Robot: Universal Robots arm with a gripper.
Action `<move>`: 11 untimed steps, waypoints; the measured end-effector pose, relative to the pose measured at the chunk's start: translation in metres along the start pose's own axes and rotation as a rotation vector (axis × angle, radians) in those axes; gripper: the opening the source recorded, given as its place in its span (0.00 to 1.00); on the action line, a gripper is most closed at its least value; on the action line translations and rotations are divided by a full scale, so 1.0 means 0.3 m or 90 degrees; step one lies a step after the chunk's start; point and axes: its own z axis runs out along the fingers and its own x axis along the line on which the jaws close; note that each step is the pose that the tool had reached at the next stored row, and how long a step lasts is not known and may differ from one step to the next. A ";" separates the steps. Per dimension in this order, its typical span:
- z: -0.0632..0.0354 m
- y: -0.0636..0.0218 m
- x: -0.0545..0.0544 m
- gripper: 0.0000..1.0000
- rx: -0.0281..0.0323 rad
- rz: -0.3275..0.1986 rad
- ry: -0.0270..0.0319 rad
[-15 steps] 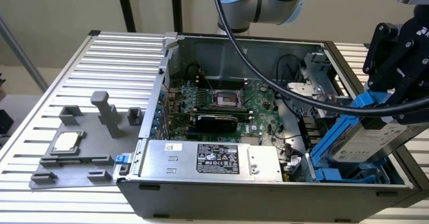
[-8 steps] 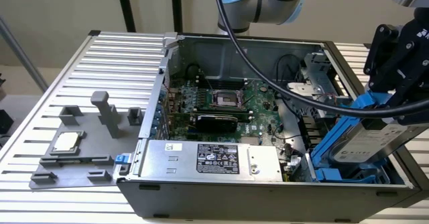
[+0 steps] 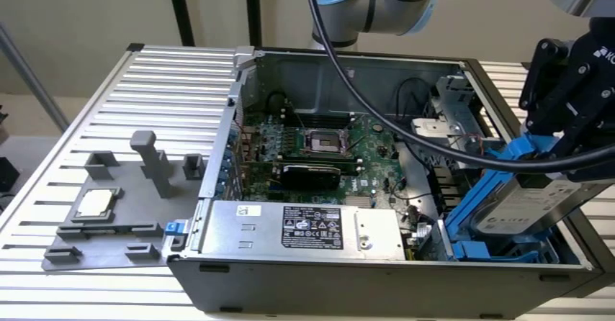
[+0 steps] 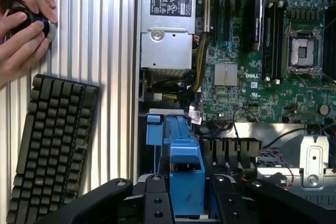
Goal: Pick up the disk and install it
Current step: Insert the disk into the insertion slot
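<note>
Blue-framed disk (image 3: 531, 207) | tilted, lower end in the drive bay (image 3: 476, 249) of the open computer case (image 3: 317, 292), exterior view's right | your hand (image 3: 555, 152) half closed, clamped on its upper edge.

Computer case (image 3: 288, 285) lies on the slatted table (image 3: 173, 69), with the motherboard (image 3: 317, 148) on its floor, the power supply box (image 3: 298, 227) along the near wall and the drive bay (image 3: 480, 249) at the exterior view's right end. The disk (image 3: 533, 206) is tilted over that bay, its lower end at the bay and its upper end between the fingers of the gripper (image 3: 557, 145). The fixture plate (image 3: 106, 234) is on the table to the exterior view's left of the case, with the chip (image 3: 96, 204) on it; the keyboard (image 4: 52, 145) is on the table beside the case.
</note>
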 end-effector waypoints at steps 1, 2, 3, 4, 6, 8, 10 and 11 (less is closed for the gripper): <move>0.001 0.001 0.000 0.33 0.0000 0.000 -0.0001; 0.003 0.002 0.000 0.33 0.0000 0.000 -0.0004; 0.004 0.002 0.000 0.33 0.0000 0.000 -0.0007; 0.006 0.002 0.000 0.33 0.0000 0.000 -0.0011; 0.009 0.002 0.000 0.33 0.0000 0.000 -0.0022; 0.013 0.002 0.000 0.33 -0.0001 0.000 -0.0038; 0.018 0.002 0.000 0.33 0.0000 0.000 -0.0060; 0.021 0.002 0.000 0.33 0.0000 0.000 -0.0072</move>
